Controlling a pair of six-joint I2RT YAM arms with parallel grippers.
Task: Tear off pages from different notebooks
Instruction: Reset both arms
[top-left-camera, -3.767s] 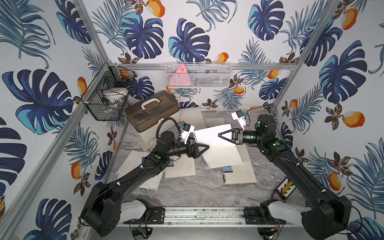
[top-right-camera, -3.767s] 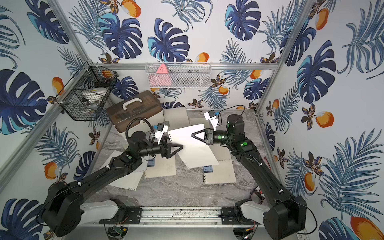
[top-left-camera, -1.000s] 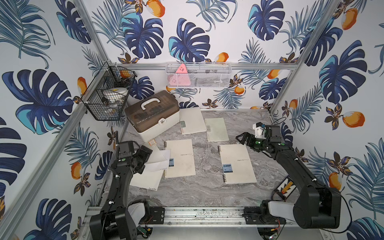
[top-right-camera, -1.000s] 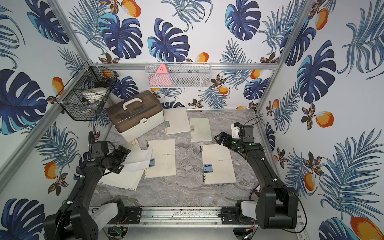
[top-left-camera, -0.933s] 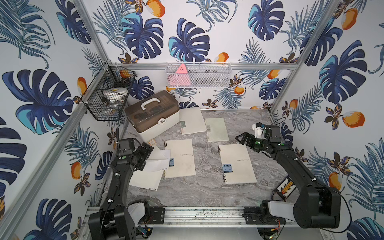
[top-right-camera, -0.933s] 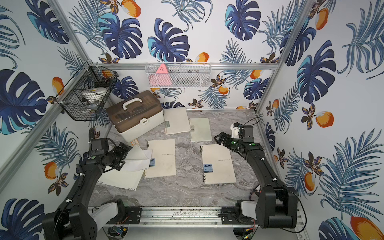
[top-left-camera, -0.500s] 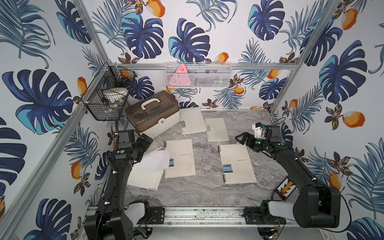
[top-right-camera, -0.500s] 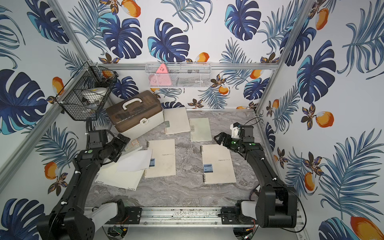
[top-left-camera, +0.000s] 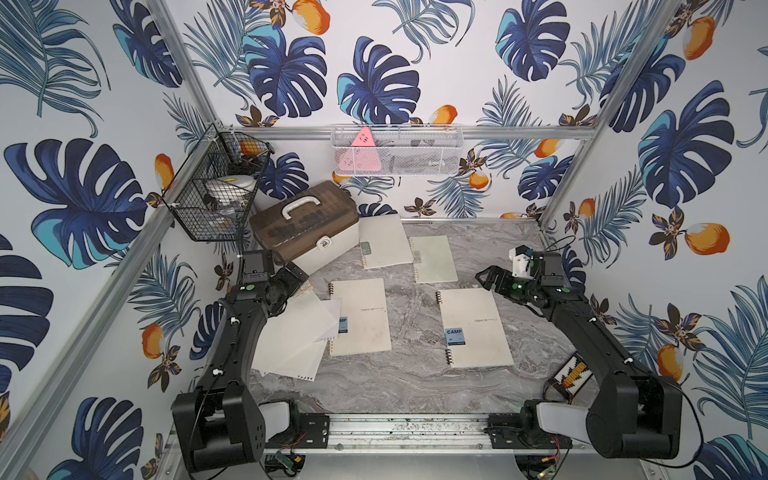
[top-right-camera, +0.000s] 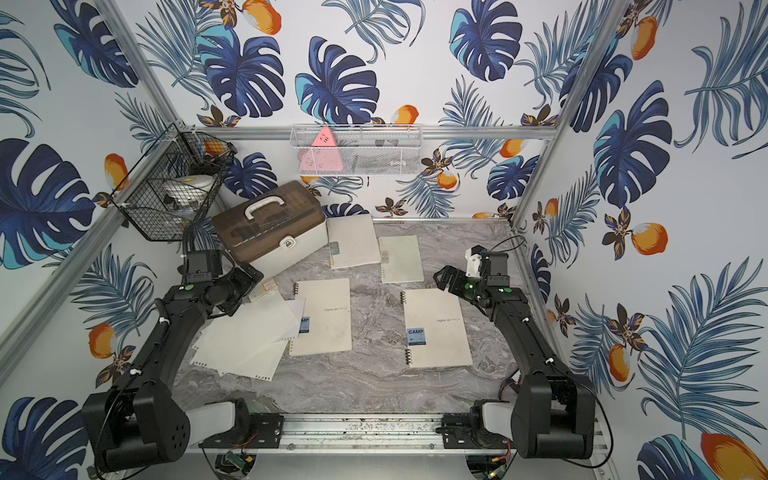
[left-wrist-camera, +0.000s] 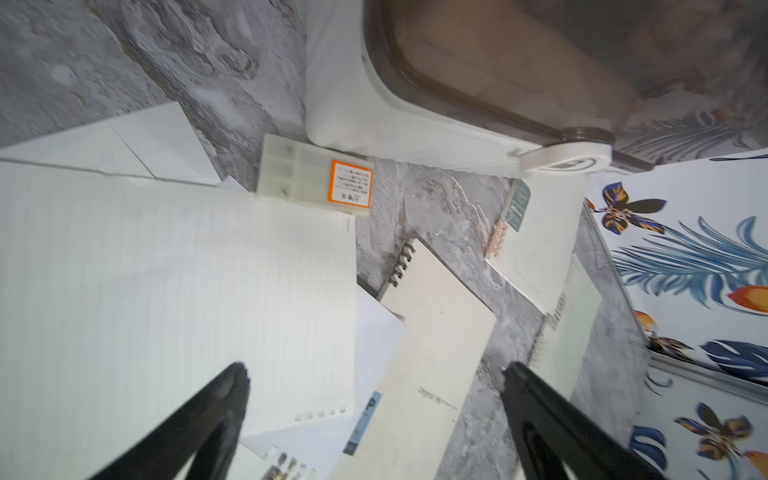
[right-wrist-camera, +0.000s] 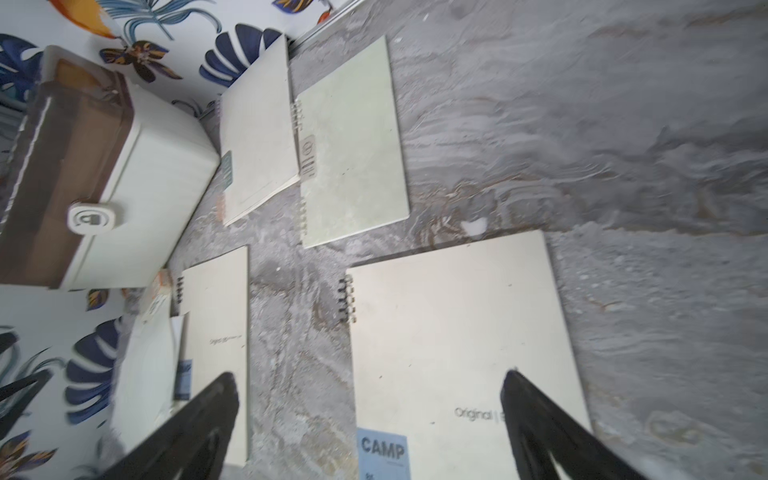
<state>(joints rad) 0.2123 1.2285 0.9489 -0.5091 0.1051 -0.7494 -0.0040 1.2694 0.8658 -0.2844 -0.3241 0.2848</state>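
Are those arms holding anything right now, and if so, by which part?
Nothing is held. The left pincer and right pincer both stand open and empty; the pages lie loose on the table.

Four notebooks closed, flat on table (top-left-camera: 415, 374): left CAMP notebook (top-left-camera: 365, 320), right CAMP notebook (top-left-camera: 473, 328), two smaller notebooks (top-left-camera: 384, 241) behind. Loose pages (top-left-camera: 291, 336) piled at left, overlapping left CAMP notebook's edge. Over pile's far corner, beside box (top-left-camera: 307, 224): left end effector (top-left-camera: 296, 279). Near right CAMP notebook's far corner: right end effector (top-left-camera: 487, 279), spread, empty.
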